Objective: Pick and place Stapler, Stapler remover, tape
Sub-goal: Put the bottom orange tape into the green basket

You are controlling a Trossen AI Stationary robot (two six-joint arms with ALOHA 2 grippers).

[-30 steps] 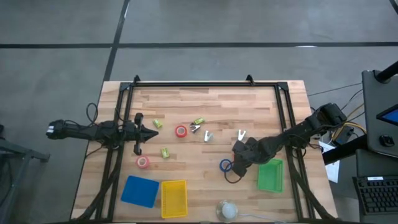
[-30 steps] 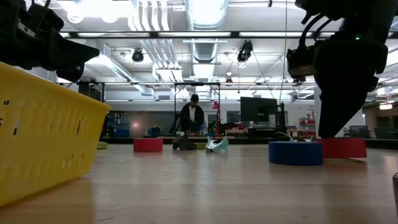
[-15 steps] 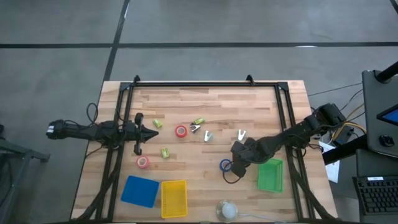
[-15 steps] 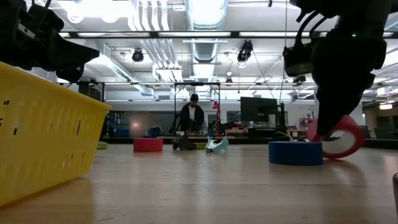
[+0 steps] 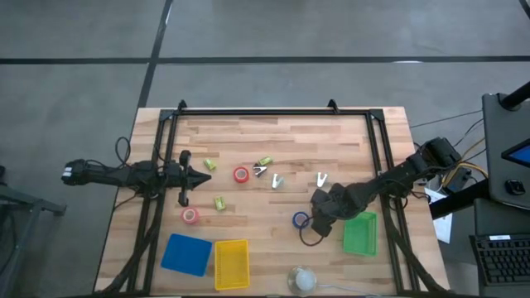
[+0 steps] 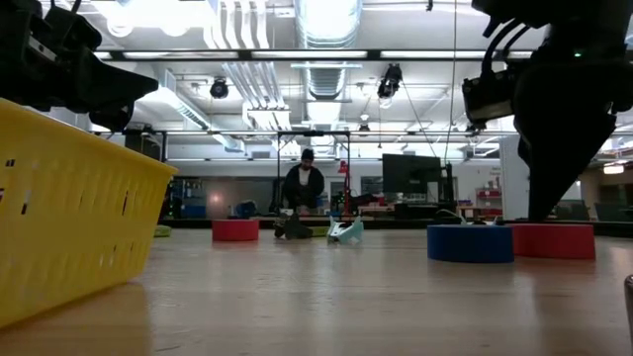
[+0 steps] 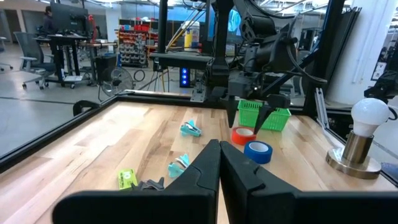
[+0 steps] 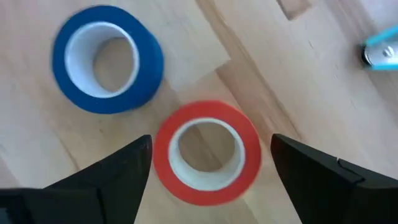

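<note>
Though unlabelled, red tape [image 8: 205,151] between jaws.

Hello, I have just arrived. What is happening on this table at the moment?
The right gripper is open and hangs directly over a red tape roll lying flat on the wooden table, one finger on each side, not gripping it. A blue tape roll lies close beside it, and a green bin stands nearby. The left gripper is shut and waits at the table's left side. Two more red rolls and some small items remain scattered mid-table.
</note>
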